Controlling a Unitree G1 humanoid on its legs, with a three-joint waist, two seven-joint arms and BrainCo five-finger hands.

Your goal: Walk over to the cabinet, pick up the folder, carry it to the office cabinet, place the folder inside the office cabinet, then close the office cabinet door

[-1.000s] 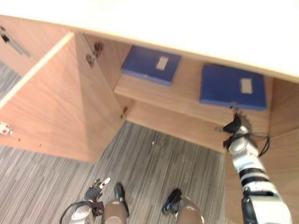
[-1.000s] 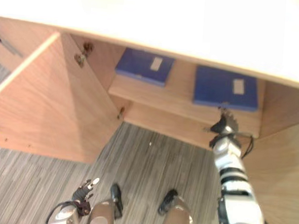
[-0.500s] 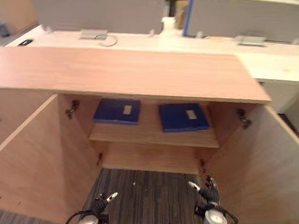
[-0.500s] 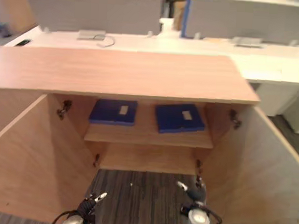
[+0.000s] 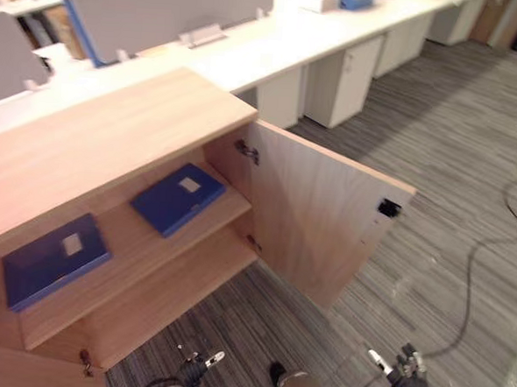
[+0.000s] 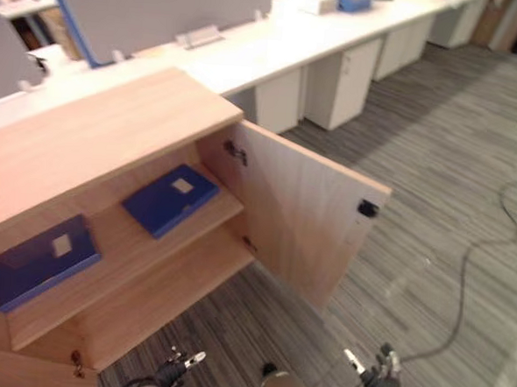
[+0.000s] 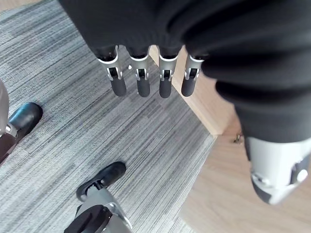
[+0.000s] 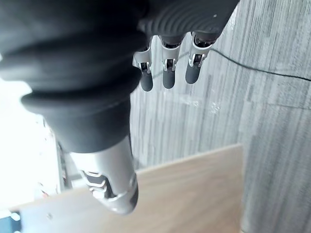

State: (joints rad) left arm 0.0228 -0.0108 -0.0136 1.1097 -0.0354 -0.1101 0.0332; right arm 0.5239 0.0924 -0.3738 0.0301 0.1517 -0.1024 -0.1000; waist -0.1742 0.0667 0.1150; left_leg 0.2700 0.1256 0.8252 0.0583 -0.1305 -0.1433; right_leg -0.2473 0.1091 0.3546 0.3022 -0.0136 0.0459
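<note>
Two blue folders lie flat on the upper shelf of the open wooden cabinet (image 5: 95, 140): one (image 5: 177, 197) near the right door, the other (image 5: 53, 258) further left. The cabinet's right door (image 5: 319, 215) stands wide open. My left hand (image 5: 197, 367) hangs low over the carpet in front of the cabinet, its fingers (image 7: 141, 80) straight and holding nothing. My right hand (image 5: 408, 382) is to the right of the door, also with straight fingers (image 8: 168, 73) and nothing in it. Both hands are well away from the folders.
A long white desk (image 5: 276, 45) with grey partitions (image 5: 155, 12) runs behind the cabinet, with white drawer units (image 5: 349, 72) under it. Striped grey carpet (image 5: 453, 170) stretches to the right. The lower shelf (image 5: 165, 293) of the cabinet is bare.
The camera has swung, so the cabinet now sits at the left of the picture. My right hand, up at the shelf's edge by a folder a second ago, is now away from the shelf.
</note>
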